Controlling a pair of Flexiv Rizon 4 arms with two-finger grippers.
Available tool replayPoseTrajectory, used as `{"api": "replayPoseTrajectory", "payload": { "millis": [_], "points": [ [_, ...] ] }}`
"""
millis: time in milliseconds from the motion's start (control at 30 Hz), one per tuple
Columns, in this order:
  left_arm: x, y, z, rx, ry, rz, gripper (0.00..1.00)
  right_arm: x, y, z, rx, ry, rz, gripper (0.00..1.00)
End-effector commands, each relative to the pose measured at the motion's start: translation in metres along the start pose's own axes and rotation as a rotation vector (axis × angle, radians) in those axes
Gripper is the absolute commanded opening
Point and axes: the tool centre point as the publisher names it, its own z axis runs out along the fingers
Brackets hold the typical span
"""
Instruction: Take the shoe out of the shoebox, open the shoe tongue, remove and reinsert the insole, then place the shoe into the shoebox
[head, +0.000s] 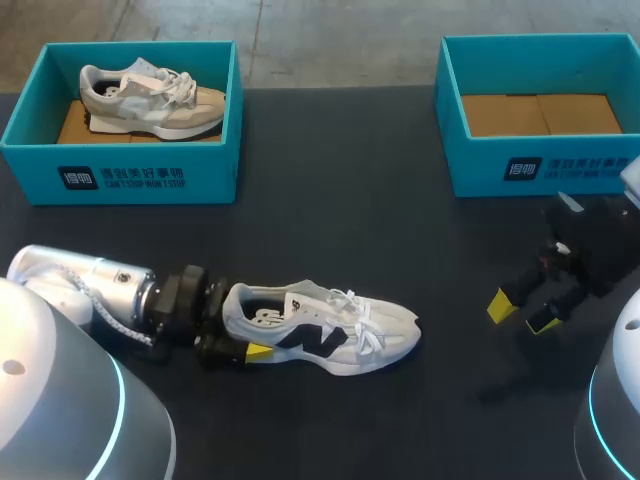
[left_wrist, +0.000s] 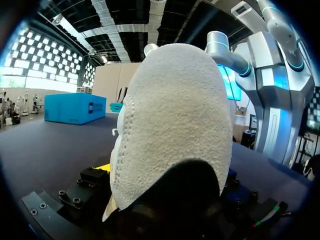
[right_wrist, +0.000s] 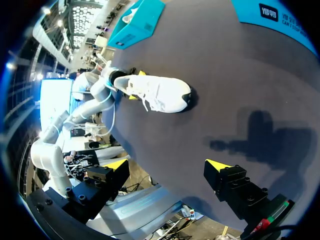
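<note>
A white shoe (head: 320, 335) with a dark side logo and white laces lies on its sole on the black table, toe pointing right. My left gripper (head: 243, 326) straddles its heel and is shut on it; one yellow fingertip (head: 258, 351) shows on the near side, the far finger is hidden. In the left wrist view the white heel (left_wrist: 172, 125) fills the space between the fingers of the left gripper (left_wrist: 170, 192). My right gripper (head: 522, 313) hangs open and empty over the table to the shoe's right. The right wrist view has the shoe (right_wrist: 160, 92) well ahead of the right gripper (right_wrist: 167, 165).
A teal shoebox (head: 120, 175) at the back left holds a grey and beige shoe (head: 150, 98). Another teal shoebox (head: 540, 165) at the back right shows only its cardboard floor. Bare black tabletop (head: 340, 230) lies between the boxes and the white shoe.
</note>
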Motion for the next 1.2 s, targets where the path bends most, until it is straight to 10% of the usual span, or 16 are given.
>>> {"api": "replayPoseTrajectory", "payload": {
  "millis": [33, 1200],
  "points": [
    [0.001, 0.0, 0.006, 0.003, -0.017, 0.0, 0.0, 0.0, -0.001, 0.001, -0.001, -0.003, 0.002, 1.0],
    [-0.012, 0.004, 0.011, -0.013, -0.014, -0.005, 0.0, 0.0, -0.001, 0.001, -0.001, -0.003, 0.002, 1.0]
  ]
}}
